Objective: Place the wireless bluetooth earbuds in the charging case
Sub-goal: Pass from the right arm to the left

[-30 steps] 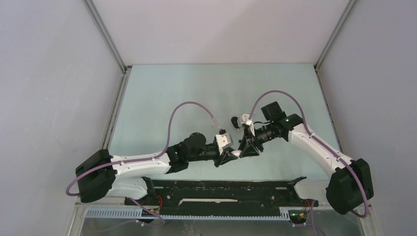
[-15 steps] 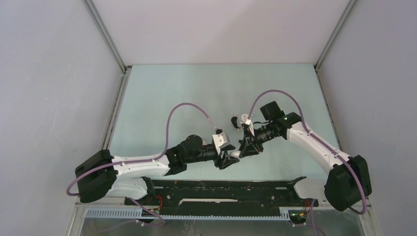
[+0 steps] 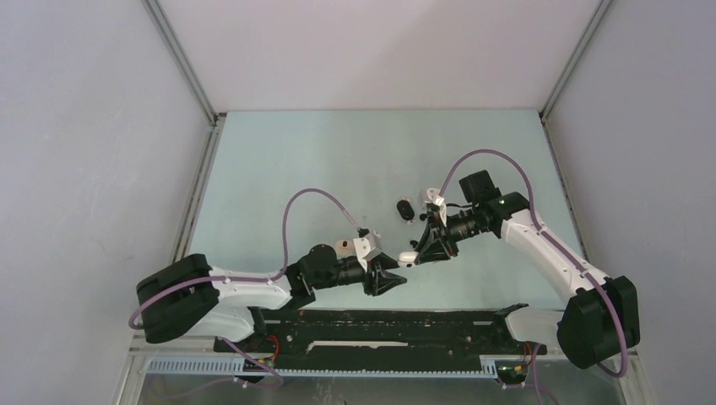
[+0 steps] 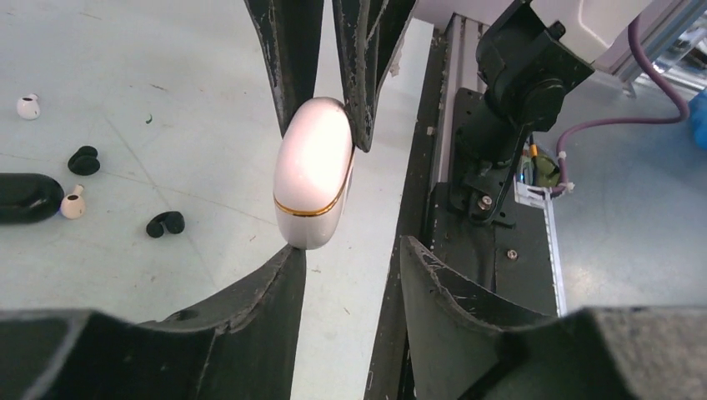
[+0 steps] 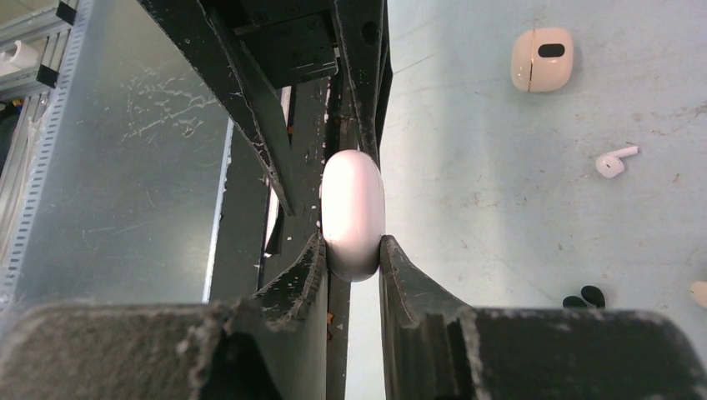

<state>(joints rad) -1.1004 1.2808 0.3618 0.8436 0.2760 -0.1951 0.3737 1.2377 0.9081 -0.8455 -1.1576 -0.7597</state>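
The buds are seen loose on the counter (image 4: 167,67), none of them seated. At the left of the left wrist view, a black bud (image 4: 165,223) lies lowest. A white bud (image 4: 72,204) is tucked against a black case (image 4: 23,197), and more buds are scattered above them.

The white case (image 4: 313,171) is held off the counter at the middle of that view, well apart from every bud, and its gold seam is shut. It is pinched across its narrow sides by the right gripper (image 5: 352,246). The left gripper (image 4: 350,250) is spread open below it with nothing held. One fingertip appears to touch the case's lower end, though contact cannot be confirmed.

Trouble is judged likely in a few places:
- **Slip:** the shell is glossy and rounded and is gripped only near one end. A push from the left finger could pivot it or squirt it out of the pinch onto the counter.
- **Lid:** if the lid is pried at while the right fingers straddle the seam, it may be clamped shut by that grip.
- **Buds:** they are tiny and smooth and could be flicked away rather than picked up.
- **Mix-up:** black and white buds lie mingled, and a second white case (image 5: 543,58) sits at the upper right of the right wrist view, so a mismatched bud could be offered.
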